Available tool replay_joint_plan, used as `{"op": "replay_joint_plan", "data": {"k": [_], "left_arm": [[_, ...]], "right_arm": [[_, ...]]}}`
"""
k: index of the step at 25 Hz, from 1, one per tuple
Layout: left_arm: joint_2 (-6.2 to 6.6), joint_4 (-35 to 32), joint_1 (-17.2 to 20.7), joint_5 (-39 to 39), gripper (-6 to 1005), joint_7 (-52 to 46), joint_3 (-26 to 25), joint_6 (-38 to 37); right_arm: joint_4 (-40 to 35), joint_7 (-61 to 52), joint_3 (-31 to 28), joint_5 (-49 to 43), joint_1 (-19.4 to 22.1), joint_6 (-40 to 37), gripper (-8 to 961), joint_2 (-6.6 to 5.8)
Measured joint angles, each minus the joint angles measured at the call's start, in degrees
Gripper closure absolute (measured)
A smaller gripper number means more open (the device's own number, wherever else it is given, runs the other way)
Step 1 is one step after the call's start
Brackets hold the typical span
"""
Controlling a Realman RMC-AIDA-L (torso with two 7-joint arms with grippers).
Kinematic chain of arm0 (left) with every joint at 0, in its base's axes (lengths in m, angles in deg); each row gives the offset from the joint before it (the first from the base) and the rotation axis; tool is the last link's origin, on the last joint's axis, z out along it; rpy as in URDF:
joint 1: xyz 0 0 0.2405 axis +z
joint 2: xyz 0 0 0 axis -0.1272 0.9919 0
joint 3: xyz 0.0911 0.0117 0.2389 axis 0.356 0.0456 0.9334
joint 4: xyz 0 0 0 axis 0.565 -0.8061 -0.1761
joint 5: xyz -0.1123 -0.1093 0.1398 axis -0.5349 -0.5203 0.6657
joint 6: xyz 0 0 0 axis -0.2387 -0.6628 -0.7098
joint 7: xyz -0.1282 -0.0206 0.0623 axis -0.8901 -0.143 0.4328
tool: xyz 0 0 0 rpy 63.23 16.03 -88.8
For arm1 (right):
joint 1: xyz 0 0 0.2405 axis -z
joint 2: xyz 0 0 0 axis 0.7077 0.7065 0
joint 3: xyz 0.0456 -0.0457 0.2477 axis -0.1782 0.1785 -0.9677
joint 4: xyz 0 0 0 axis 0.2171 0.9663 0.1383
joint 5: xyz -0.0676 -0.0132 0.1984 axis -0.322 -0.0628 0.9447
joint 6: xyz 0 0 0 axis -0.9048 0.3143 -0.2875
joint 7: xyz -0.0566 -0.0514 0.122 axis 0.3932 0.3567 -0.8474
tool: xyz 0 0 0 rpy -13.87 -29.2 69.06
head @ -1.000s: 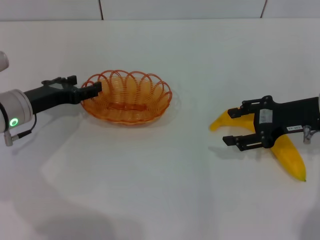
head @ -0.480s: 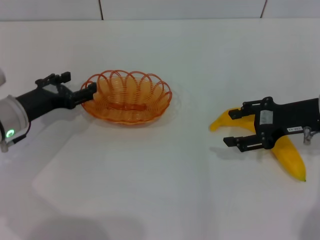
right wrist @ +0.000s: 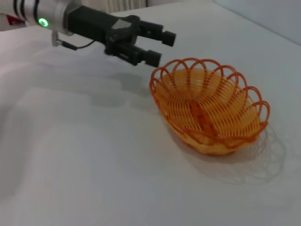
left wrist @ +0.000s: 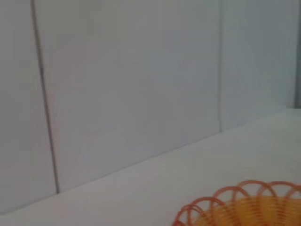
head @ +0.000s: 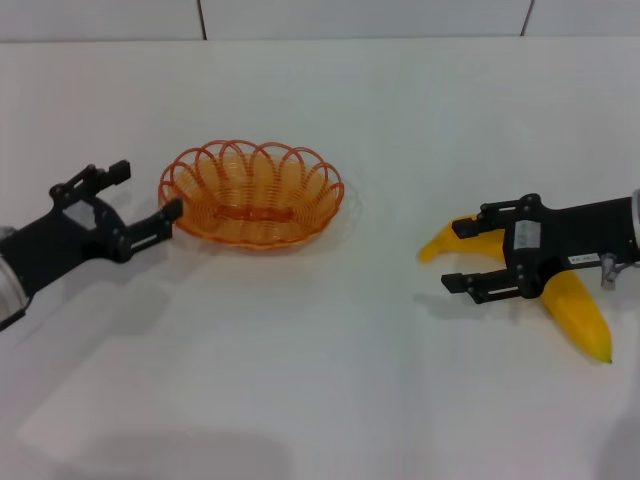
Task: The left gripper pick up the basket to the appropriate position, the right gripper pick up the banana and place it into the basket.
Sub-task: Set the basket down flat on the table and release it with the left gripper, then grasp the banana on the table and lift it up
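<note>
The orange wire basket (head: 250, 150) sits upright on the white table, left of centre; it also shows in the left wrist view (left wrist: 244, 207) and the right wrist view (right wrist: 207, 108). My left gripper (head: 147, 190) is open just left of the basket's rim, its lower fingertip close to the rim, with nothing held. The right wrist view shows the left gripper (right wrist: 161, 48) apart from the basket. The yellow banana (head: 578, 315) lies on the table at the right. My right gripper (head: 457, 256) hovers open over the banana's middle, hiding that part.
The white table (head: 330, 380) extends wide around both objects. A white panelled wall (left wrist: 131, 84) rises behind the table's far edge.
The left gripper has let go of the basket's rim, opened, and drawn back to the left and toward me. The basket stays in place. The right gripper has hardly moved.
</note>
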Motion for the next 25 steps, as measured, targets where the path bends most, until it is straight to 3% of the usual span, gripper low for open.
{"op": "replay_joint_plan", "data": {"k": [12,18,22,25], "left_arm": [[0.42,-2.1,5.4,3.7,120,1.3,0.5,-6.8],[0.52,-2.3,5.9,3.8,119,1.2,0.3,-8.4],[0.52,-2.3,5.9,3.9,120,1.2,0.4,-8.5],[0.52,-2.3,5.8,3.9,120,1.2,0.4,-8.5]], "right_arm": [[-1.4,0.4,-0.1,2.8,-0.5,0.0,198,0.44],[-8.8,-2.4,1.0,4.8,2.6,0.0,199,1.39],[-17.6,-9.1,6.1,4.9,5.8,0.9,199,1.73],[-26.0,-15.5,14.5,4.4,9.1,5.9,199,1.7]]}}
